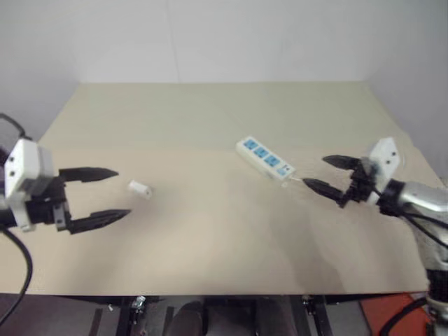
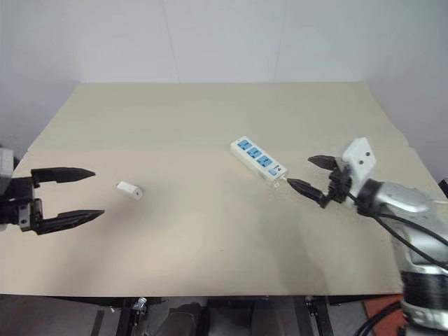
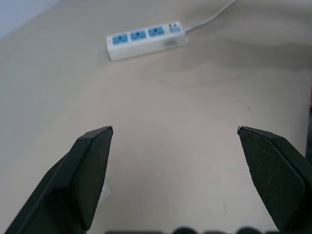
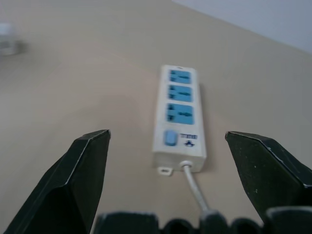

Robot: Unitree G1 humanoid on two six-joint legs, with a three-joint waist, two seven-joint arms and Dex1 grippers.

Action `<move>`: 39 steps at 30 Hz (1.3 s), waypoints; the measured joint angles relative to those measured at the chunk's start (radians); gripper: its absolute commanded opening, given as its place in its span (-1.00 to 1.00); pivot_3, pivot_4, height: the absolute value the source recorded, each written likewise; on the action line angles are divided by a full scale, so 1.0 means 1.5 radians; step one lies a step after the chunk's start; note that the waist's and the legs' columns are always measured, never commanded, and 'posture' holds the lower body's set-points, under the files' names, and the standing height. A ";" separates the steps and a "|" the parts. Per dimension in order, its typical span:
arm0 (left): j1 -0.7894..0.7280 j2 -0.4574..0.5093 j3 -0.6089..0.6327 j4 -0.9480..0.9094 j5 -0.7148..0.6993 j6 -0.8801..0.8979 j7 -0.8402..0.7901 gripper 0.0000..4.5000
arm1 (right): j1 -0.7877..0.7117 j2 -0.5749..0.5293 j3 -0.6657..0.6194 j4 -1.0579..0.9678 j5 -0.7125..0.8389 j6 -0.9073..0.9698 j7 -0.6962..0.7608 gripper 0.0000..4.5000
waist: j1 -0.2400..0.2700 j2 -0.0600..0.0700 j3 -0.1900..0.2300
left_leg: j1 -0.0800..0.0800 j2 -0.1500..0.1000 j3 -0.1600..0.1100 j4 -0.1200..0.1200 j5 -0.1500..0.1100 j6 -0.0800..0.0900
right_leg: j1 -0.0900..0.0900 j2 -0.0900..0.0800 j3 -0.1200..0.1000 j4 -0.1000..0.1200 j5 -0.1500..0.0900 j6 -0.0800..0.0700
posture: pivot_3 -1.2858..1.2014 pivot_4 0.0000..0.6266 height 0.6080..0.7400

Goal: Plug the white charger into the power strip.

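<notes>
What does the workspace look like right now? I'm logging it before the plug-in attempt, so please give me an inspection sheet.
Surface: beige table, bare apart from the job's things.
Job's things: white charger lying on its side, unplugged, near the left gripper; power strip lying diagonally, all three blue sockets free.
Clutter: nothing seen.
Grippers: left gripper open, holding nothing, beside the charger; right gripper open, holding nothing, at the strip's cord end.
Cables: thin white cord leaving the strip's switch end toward the right gripper.
Surroundings: plain white wall behind the table.

The white charger [image 1: 139,188] lies on the worktop [image 1: 210,238] just beside the left tool [image 1: 105,194]. The power strip [image 1: 265,157] lies near the right tool [image 1: 327,173], well apart from the charger.
</notes>
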 measured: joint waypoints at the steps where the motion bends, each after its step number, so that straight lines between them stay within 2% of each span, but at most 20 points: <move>1: -0.020 0.004 -0.011 0.007 0.000 -0.001 0.000 1.00 | -0.018 0.022 0.014 0.028 -0.014 -0.001 -0.014 0.98 | 0.000 0.000 0.000 | 0.000 0.000 0.000 0.000 0.000 0.000 | 0.000 0.000 0.000 0.000 0.000 0.000 | 0.03 -0.52 1.00; 8: -0.120 0.002 -0.103 0.039 0.001 -0.005 0.001 1.00 | -0.119 0.101 0.055 0.197 -0.068 -0.075 -0.041 0.98 | 0.000 0.000 0.000 | -0.002 -0.001 0.001 0.000 0.000 0.000 | -0.004 0.000 0.001 0.001 0.000 0.000 | 0.03 -0.52 1.00; 13: -0.179 -0.013 -0.160 0.062 0.003 -0.020 0.000 1.00 | -0.141 0.139 0.078 0.289 -0.103 -0.145 -0.036 0.98 | -0.003 0.000 0.000 | -0.009 -0.001 0.002 0.001 0.003 -0.005 | -0.012 0.000 0.001 0.002 0.001 0.001 | 0.03 -0.52 1.00; 18: -0.217 -0.029 -0.211 0.089 0.016 -0.035 -0.001 1.00 | -0.174 0.183 0.083 0.380 -0.127 -0.201 -0.038 0.98 | -0.016 0.000 0.000 | -0.010 -0.001 0.002 0.002 0.004 -0.006 | -0.012 0.000 0.002 0.004 0.001 0.002 | 0.03 -0.52 1.00; 27: -0.224 -0.031 -0.217 0.112 0.029 -0.054 -0.020 1.00 | -0.217 0.215 0.083 0.499 -0.152 -0.278 -0.034 0.98 | -0.028 0.000 0.000 | -0.009 -0.001 0.002 0.002 0.004 -0.006 | -0.012 0.001 0.002 0.007 0.001 0.002 | 0.03 -0.52 1.00; 37: -0.221 -0.030 -0.216 0.114 0.030 -0.059 -0.032 1.00 | -0.251 0.228 0.103 0.576 -0.177 -0.309 -0.004 0.98 | -0.038 0.000 0.000 | -0.008 -0.001 0.003 0.002 0.004 -0.006 | -0.012 0.001 0.004 0.008 0.001 0.002 | 0.03 -0.52 1.00; 39: -0.219 -0.030 -0.215 0.114 0.030 -0.059 -0.032 1.00 | -0.264 0.234 0.103 0.597 -0.184 -0.314 -0.013 0.81 | -0.039 0.000 0.000 | -0.008 0.000 0.003 0.002 0.004 -0.006 | -0.012 0.001 0.004 0.008 0.001 0.002 | 0.03 -0.52 1.00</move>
